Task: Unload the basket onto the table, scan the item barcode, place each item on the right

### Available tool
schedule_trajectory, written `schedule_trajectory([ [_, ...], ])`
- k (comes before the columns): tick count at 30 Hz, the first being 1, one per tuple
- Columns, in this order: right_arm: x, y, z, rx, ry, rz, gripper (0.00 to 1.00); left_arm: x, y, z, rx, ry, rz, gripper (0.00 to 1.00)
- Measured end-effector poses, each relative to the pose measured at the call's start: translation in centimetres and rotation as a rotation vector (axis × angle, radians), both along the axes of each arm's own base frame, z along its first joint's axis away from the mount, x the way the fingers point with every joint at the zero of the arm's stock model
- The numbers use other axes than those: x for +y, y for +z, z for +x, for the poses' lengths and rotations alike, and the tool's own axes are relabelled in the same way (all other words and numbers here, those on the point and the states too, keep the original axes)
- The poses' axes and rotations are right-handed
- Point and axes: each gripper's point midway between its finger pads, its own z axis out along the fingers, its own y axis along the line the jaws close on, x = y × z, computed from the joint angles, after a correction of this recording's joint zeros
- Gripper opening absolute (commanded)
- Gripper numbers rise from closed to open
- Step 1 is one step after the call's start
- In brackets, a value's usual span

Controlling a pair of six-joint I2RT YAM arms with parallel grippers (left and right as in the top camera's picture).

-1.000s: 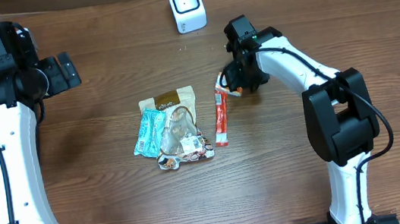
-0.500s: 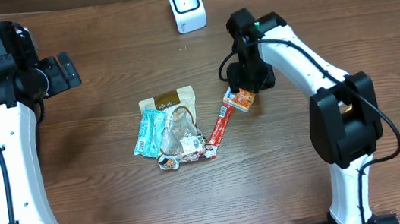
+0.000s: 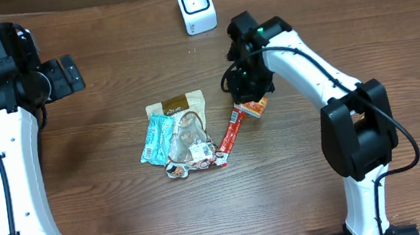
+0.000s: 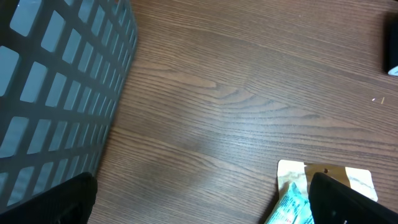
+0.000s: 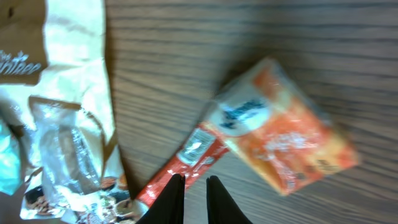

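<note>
A white barcode scanner (image 3: 195, 5) stands at the back of the table. An orange packet (image 3: 255, 108) lies flat on the wood, touching the upper end of a red stick packet (image 3: 229, 135). My right gripper (image 3: 243, 89) hovers just above and left of the orange packet. In the right wrist view the orange packet (image 5: 286, 134) and red stick (image 5: 193, 152) lie beyond my right gripper (image 5: 194, 182), whose jaws are almost together with nothing between them. My left gripper (image 3: 68, 73) stays wide open at the far left and holds nothing; the left wrist view shows it (image 4: 202, 199) over bare wood.
A pile of snack packets (image 3: 180, 133) lies mid-table, with a brown-and-white pouch (image 5: 56, 68) and a teal packet (image 4: 292, 208) among them. A grey mesh basket (image 4: 56, 93) stands at the left edge, beside my left arm.
The orange packet has left the right gripper and lies on the table. The right jaws have narrowed and drawn back up-left. The red stick was pushed to a slant. The left arm is still.
</note>
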Motion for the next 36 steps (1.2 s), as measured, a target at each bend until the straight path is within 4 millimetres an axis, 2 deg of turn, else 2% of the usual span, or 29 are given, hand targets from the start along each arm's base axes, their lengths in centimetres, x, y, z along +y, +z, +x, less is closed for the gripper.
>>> schedule_trajectory([
  [3, 1.0, -0.5, -0.4, -0.004, 0.023, 0.013, 0.14, 0.0, 0.0, 0.0, 0.0, 0.0, 0.0, 1.0],
  [8, 1.2, -2.0, -1.3, 0.013, 0.029, 0.011, 0.14, 0.0, 0.0, 0.0, 0.0, 0.0, 0.0, 1.0],
  [14, 1.0, -3.5, -0.3, -0.043, 0.021, -0.003, 0.17, 0.0, 0.0, 0.0, 0.0, 0.0, 0.0, 1.0],
  [17, 1.1, -3.5, 0.9, -0.096, 0.016, -0.009, 0.22, 0.0, 0.0, 0.0, 0.0, 0.0, 0.0, 1.0],
  [24, -0.7, -3.8, 2.7, -0.178, -0.028, -0.12, 0.22, 0.0, 0.0, 0.0, 0.0, 0.0, 0.0, 1.0],
  [29, -0.8, -3.6, 4.3, -0.246, -0.051, -0.135, 0.24, 0.0, 0.0, 0.0, 0.0, 0.0, 0.0, 1.0],
  [33, -1.0, -3.1, 3.7, -0.213, -0.051, -0.139, 0.26, 0.0, 0.0, 0.0, 0.0, 0.0, 0.0, 1.0],
  [36, -1.0, -1.7, 3.6, -0.194, -0.051, -0.139, 0.26, 0.0, 0.0, 0.0, 0.0, 0.0, 0.0, 1.0],
])
